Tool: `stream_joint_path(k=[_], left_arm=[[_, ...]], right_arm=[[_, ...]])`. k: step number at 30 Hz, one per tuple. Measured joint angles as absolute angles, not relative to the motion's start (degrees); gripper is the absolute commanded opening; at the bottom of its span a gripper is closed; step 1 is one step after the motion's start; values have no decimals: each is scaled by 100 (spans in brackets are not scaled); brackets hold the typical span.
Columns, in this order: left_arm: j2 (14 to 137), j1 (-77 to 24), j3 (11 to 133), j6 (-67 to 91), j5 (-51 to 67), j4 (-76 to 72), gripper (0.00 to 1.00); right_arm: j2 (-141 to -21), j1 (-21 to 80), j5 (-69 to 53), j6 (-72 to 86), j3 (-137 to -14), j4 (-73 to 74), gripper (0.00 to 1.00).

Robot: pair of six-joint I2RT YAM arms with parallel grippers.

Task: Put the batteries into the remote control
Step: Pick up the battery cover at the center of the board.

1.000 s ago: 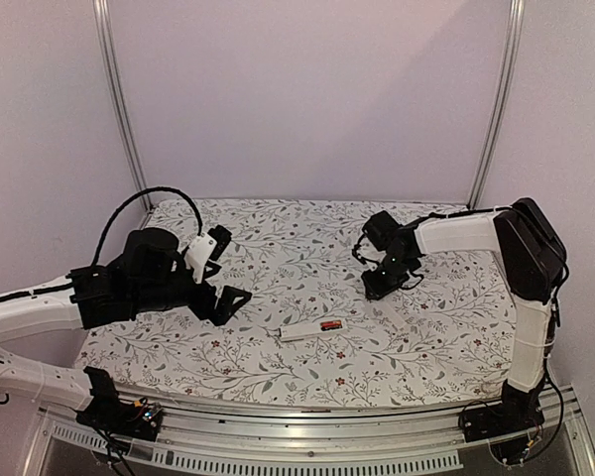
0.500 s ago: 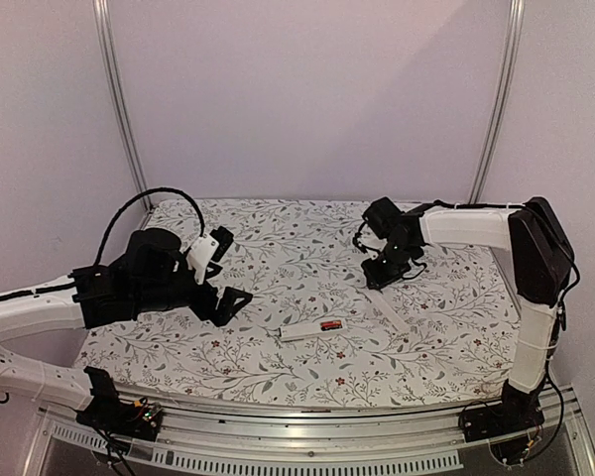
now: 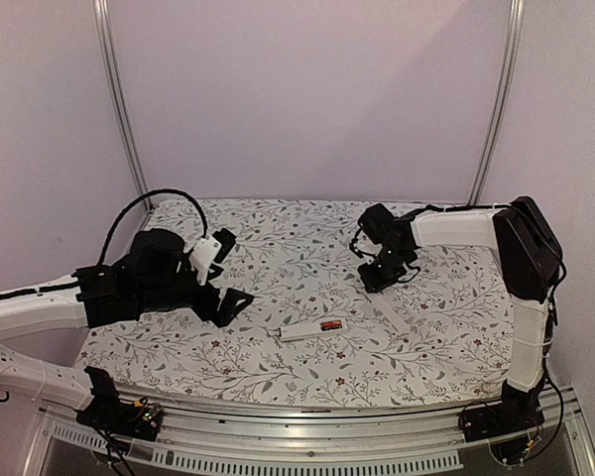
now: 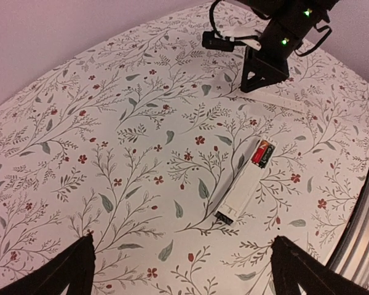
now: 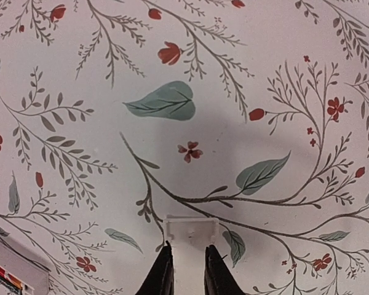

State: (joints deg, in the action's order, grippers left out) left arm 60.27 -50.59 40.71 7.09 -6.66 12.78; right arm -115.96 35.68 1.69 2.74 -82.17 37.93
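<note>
The remote control point(image 3: 310, 329) lies face down near the table's front middle, and two batteries point(image 3: 330, 324) with red ends sit in its open bay. It also shows in the left wrist view point(image 4: 245, 189), with the batteries point(image 4: 263, 153) at its far end. My right gripper point(image 3: 375, 281) is down at the table behind the remote, closing on one end of the plain white cover strip point(image 5: 189, 236). The strip point(image 3: 394, 312) lies flat and runs toward the front right. My left gripper point(image 4: 184, 279) is open and empty, hovering left of the remote.
A floral cloth point(image 3: 278, 248) covers the table. The metal front rail point(image 4: 363, 221) runs close to the remote's right in the left wrist view. A corner of the remote point(image 5: 9, 270) shows at the lower left of the right wrist view.
My right gripper has shifted slightly back and to the left, staying low at the cover strip's end. The left arm has barely moved. The remote has not moved.
</note>
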Motion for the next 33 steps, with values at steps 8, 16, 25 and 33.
stream_joint_path(k=[8, 16, 25, 33], left_arm=[[6058, -5052, 4071, 705, -650, 1271, 100], [6117, -5043, 4071, 690, -644, 1271, 100], [6143, -5022, 4071, 690, -611, 1269, 100], [6191, -5019, 4071, 687, -543, 1262, 100]], right_arm=[[-11762, 3575, 259, 250, -8217, 3747, 13], [-11843, 3575, 314, 231, -8224, 3566, 10], [-11865, 3577, 318, 198, -8243, 3505, 0], [-11824, 3603, 311, 217, -8219, 3511, 0]])
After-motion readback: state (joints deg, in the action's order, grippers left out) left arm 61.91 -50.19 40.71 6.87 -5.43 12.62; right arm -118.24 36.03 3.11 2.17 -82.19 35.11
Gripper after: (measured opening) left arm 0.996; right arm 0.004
